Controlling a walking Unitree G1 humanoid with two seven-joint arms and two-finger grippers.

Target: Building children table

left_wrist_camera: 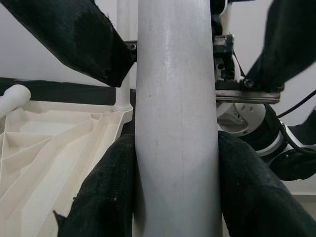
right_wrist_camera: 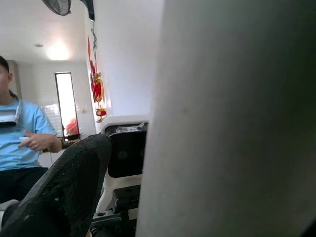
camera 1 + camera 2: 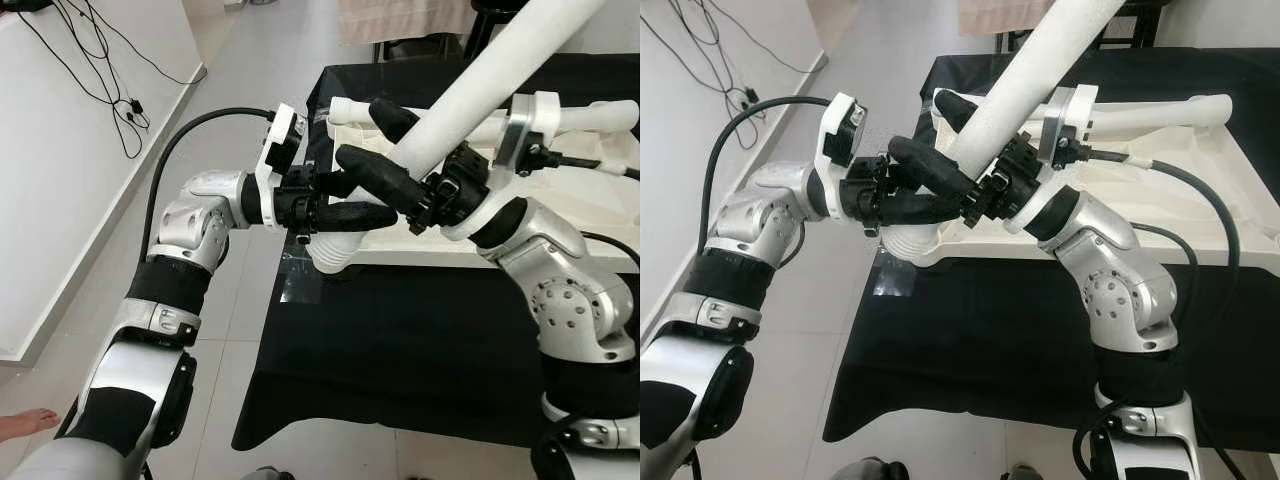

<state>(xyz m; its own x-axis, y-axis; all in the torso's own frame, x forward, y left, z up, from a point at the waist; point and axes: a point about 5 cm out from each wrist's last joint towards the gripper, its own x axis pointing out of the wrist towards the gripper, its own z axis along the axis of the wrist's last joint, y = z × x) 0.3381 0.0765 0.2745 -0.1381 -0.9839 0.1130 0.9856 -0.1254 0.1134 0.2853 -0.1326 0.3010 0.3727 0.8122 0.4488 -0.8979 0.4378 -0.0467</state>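
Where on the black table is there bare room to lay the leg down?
Free: the black cloth between the tabletop's near edge and the table's front edge. Crowded: the tabletop's near-left corner, where left hand grips the white leg and right hand is open around it.

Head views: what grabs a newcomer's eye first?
The long white table leg slanting up across the middle, with both grippers at its lower part: left gripper clamped on from the left, right gripper open around it from the right. Behind it, the upturned cream tabletop lies on the black-covered table, another leg resting along its far edge.
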